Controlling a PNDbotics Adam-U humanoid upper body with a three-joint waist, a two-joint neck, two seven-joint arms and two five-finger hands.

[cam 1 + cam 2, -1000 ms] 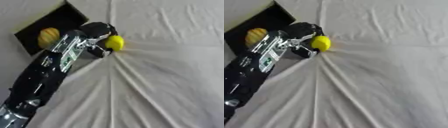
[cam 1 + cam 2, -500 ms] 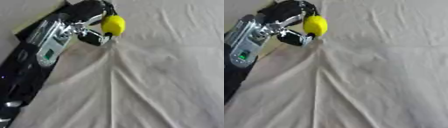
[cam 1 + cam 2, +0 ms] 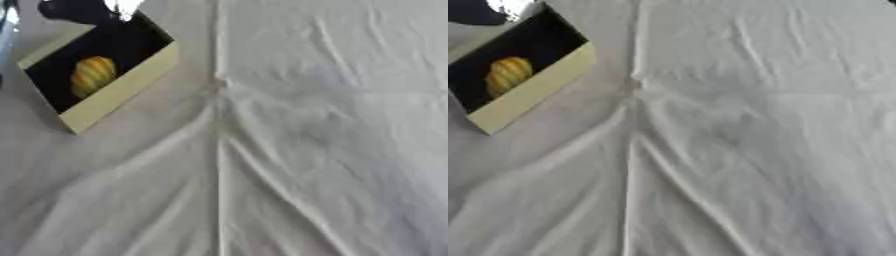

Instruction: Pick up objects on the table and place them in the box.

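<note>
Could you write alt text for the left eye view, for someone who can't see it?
A shallow box with pale walls and a dark inside sits at the upper left of a wrinkled white cloth, holding one yellow-orange ribbed object. A blurred dark shape shows at the top edge above the box.

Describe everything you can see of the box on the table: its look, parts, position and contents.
The box sits near the upper left corner of the table, on a wrinkled white cloth, turned at an angle to the picture's edges. It is open at the top, with pale cream walls that look like cardboard and a black inside. One orange-yellow ribbed thing, shaped like a small pumpkin, lies inside. A dark shape shows at the box's far end; what it is cannot be told.
</note>
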